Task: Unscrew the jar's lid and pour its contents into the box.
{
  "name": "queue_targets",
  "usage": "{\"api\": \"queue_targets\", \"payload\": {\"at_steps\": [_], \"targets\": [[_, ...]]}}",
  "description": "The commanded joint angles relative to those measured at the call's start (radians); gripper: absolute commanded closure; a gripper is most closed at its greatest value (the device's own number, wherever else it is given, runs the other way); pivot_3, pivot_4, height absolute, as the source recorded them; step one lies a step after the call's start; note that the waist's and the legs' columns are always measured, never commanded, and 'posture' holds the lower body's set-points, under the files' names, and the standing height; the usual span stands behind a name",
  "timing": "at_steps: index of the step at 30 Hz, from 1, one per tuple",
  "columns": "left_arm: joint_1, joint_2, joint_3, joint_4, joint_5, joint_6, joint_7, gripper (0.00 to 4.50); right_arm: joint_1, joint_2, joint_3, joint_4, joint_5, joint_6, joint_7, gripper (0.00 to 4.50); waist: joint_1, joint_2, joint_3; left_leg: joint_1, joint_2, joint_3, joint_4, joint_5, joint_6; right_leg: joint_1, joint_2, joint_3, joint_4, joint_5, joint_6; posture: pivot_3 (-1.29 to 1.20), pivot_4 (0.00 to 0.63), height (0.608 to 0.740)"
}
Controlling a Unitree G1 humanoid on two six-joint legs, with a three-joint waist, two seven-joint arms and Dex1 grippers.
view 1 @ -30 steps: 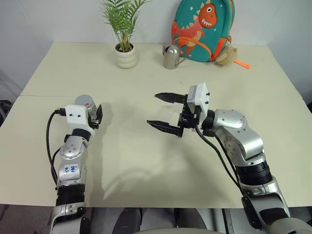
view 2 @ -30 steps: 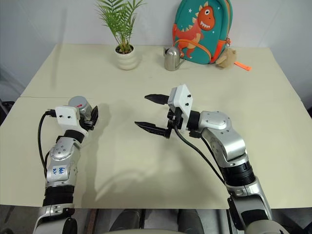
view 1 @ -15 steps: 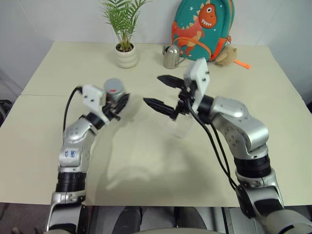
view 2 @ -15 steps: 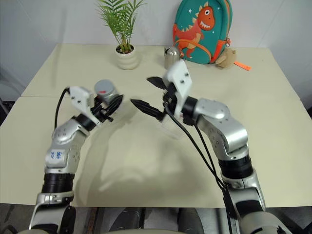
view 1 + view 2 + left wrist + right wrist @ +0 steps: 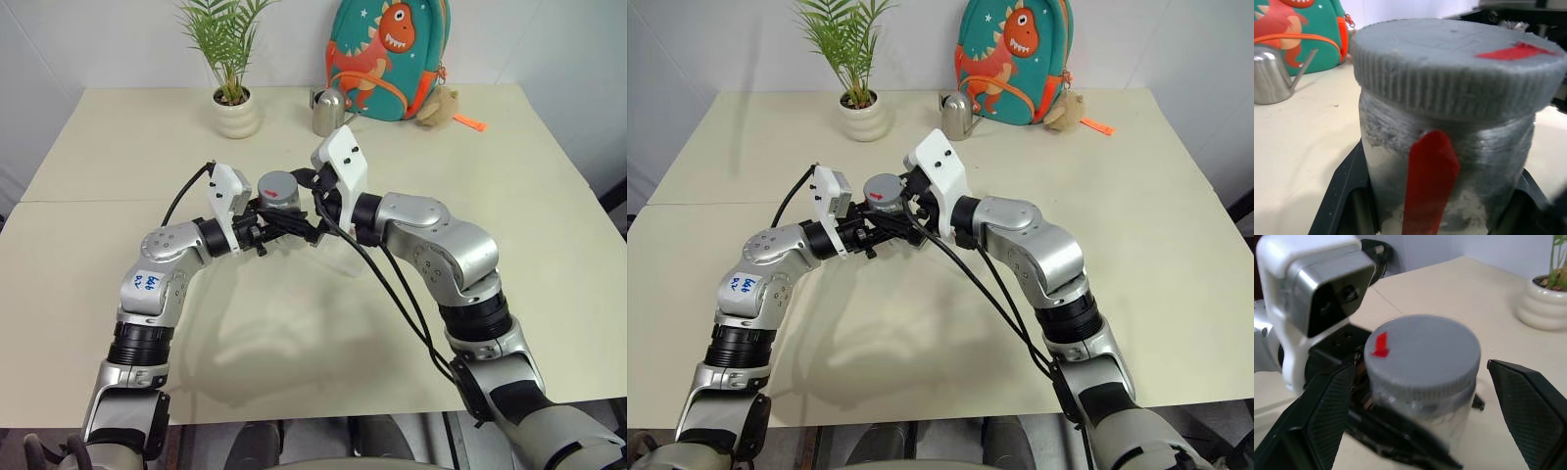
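Note:
My left gripper (image 5: 1437, 218) is shut on the clear jar (image 5: 1449, 161), upright above the table's middle, a red streak down its side. The grey lid (image 5: 1422, 355) with a red mark sits on the jar. My right gripper (image 5: 1425, 399) is open; its two black fingers (image 5: 1530, 406) stand either side of the lid, with gaps showing. In the left eye view the lid (image 5: 278, 186) sits between both hands. The transparent box (image 5: 345, 260) lies on the table under my right forearm, partly hidden. The jar's contents cannot be made out through its wall.
A white plant pot (image 5: 238, 116), a metal watering can (image 5: 328, 113), a dinosaur backpack (image 5: 384, 59) and a plush toy (image 5: 437, 108) line the table's far edge. Bare table (image 5: 118, 147) lies to both sides.
My left arm carried the jar right and up to the table's middle. The open right gripper swung left and came around the lid. The camera view shifted too.

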Motion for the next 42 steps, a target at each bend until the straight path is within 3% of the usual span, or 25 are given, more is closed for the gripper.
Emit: {"api": "queue_targets", "payload": {"at_steps": [1,7,10,14,15,21,30,35,40,41,42], "targets": [[0.004,0.0,0.009,-0.036,-0.012,-0.008,-0.008,2.57,-0.021,0.017,-0.041,-0.03,0.019,-0.027,0.007,0.0,0.0,0.0,0.0,0.0,0.0,0.0,0.0,0.0,0.0,0.0,0.0,0.0,0.0,0.0,0.0,0.0,0.15,0.74],[0.007,-0.005,0.014,-0.038,-0.014,-0.007,-0.003,2.57,-0.008,0.03,-0.039,-0.038,0.019,-0.032,0.01,0.0,0.0,0.0,0.0,0.0,0.0,0.002,0.0,0.0,0.0,-0.003,0.0,0.003,0.003,0.0,0.0,0.0,0.15,0.74],[0.004,-0.009,0.014,-0.043,-0.017,-0.005,0.001,2.57,-0.002,0.032,-0.029,-0.024,0.007,-0.039,0.01,0.55,0.0,0.0,0.0,0.0,0.0,0.002,0.0,0.0,0.0,-0.004,0.0,0.004,0.004,0.0,0.0,0.0,0.15,0.74],[-0.004,-0.014,0.021,-0.048,-0.026,0.004,0.003,2.57,0.0,0.029,-0.021,-0.016,0.0,-0.044,0.025,1.87,0.0,0.0,0.0,0.0,0.0,0.003,0.0,0.0,0.0,-0.004,0.0,0.004,0.004,0.0,0.0,0.0,0.15,0.74],[-0.005,-0.013,0.022,-0.049,-0.029,0.007,0.0,2.57,0.0,0.03,-0.022,-0.012,-0.001,-0.046,0.025,1.97,0.0,0.0,0.0,0.0,0.0,0.003,0.0,0.0,0.0,-0.004,0.0,0.004,0.004,0.0,0.0,0.0,0.15,0.74],[-0.026,-0.012,0.038,-0.058,-0.103,0.033,-0.068,2.57,0.002,-0.006,-0.027,-0.005,0.027,-0.083,0.125,1.97,0.001,-0.001,0.0,0.0,0.0,0.003,0.0,0.0,0.0,-0.004,0.0,0.004,0.005,0.0,0.0,0.0,0.15,0.74],[-0.135,0.087,-0.015,0.0,-0.208,0.05,-0.469,2.57,-0.098,-0.233,-0.004,0.013,0.179,-0.13,0.658,1.97,-0.001,-0.001,0.0,-0.001,0.0,0.005,0.001,-0.002,0.003,-0.004,0.0,0.004,0.001,0.001,0.001,0.0,0.15,0.74],[-0.17,0.087,-0.018,0.048,-0.169,-0.003,-0.512,2.57,-0.151,-0.254,0.001,0.078,0.155,-0.154,0.704,1.97,-0.003,-0.001,0.0,0.0,0.0,0.006,0.002,-0.002,0.003,-0.003,0.0,0.004,0.001,0.001,0.001,0.0,0.15,0.74],[-0.162,0.085,-0.004,0.06,-0.16,-0.025,-0.49,2.57,-0.167,-0.24,-0.023,0.115,0.136,-0.141,0.633,1.97,-0.001,-0.002,0.0,0.0,0.0,0.005,0.002,-0.002,0.003,-0.004,0.0,0.004,0.002,0.001,0.001,0.0,0.15,0.74],[-0.158,0.088,-0.002,0.061,-0.157,-0.029,-0.483,2.57,-0.168,-0.241,-0.031,0.115,0.149,-0.12,0.625,1.23,-0.001,-0.002,0.0,0.0,0.0,0.005,0.002,-0.002,0.003,-0.004,0.0,0.004,0.002,0.001,0.001,0.0,0.15,0.74],[-0.155,0.09,-0.001,0.061,-0.155,-0.028,-0.478,2.57,-0.168,-0.243,-0.037,0.111,0.157,-0.109,0.624,0.97,0.0,-0.003,0.0,0.0,0.0,0.005,0.002,-0.002,0.003,-0.004,0.0,0.004,0.002,0.001,0.001,0.0,0.15,0.74]]}}
